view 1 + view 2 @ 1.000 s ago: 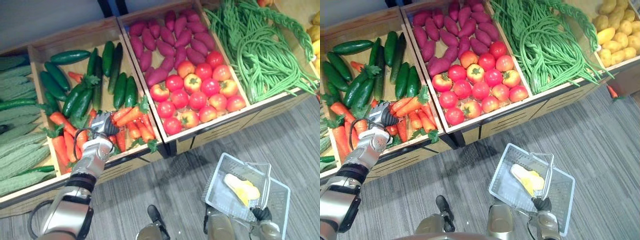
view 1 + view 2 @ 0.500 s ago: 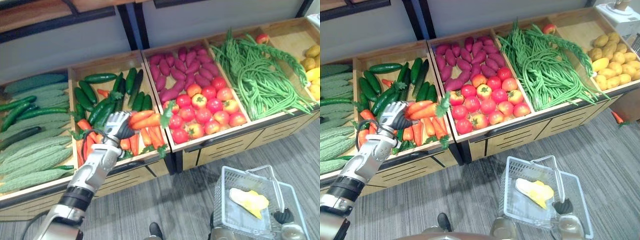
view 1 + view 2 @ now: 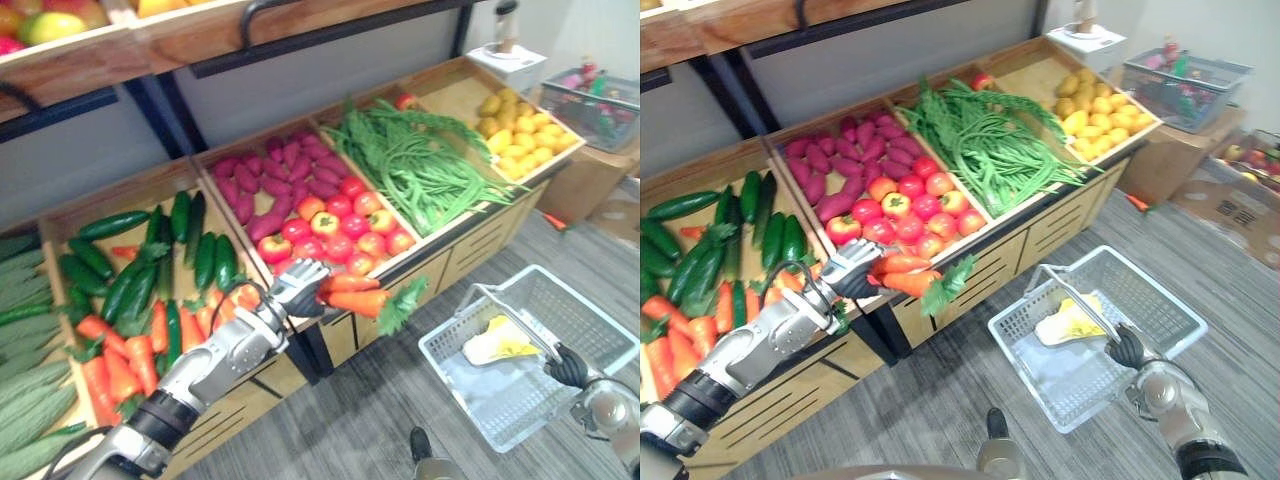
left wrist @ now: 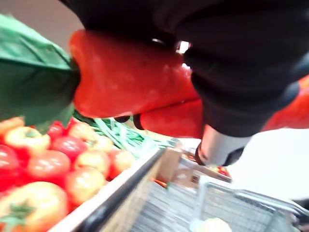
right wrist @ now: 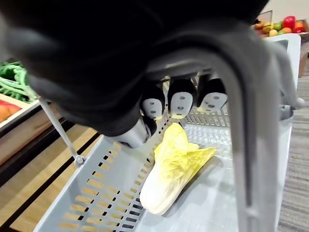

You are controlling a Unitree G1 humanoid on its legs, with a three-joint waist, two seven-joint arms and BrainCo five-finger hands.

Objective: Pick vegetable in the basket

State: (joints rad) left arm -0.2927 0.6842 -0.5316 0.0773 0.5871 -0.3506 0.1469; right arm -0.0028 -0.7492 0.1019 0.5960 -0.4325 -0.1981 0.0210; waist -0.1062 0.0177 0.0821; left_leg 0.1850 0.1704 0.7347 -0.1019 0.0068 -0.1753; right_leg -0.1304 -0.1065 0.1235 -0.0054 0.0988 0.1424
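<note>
- The step in hand is the carry. At the centre of the left eye view the left hand (image 3: 298, 290) has its fingers curled round two carrots (image 3: 358, 297), leafy tops pointing right, held just past the front edge of the wooden bins (image 3: 445, 268).
- At lower right, the right hand (image 3: 570, 368) has its fingers wrapped round the handle (image 3: 515, 325) of the basket (image 3: 455, 390), which is well apart from the carrots. A yellow cabbage leaf (image 3: 500, 343) lies inside.
- The next move likely calls for swinging the carrots right and down over the open basket, clear of the handle, before the fingers loosen.
- The right wrist view shows the fingers hooked under the handle. The left wrist view shows the carrots pressed against the palm, with tomatoes (image 4: 34, 164) below.
</note>
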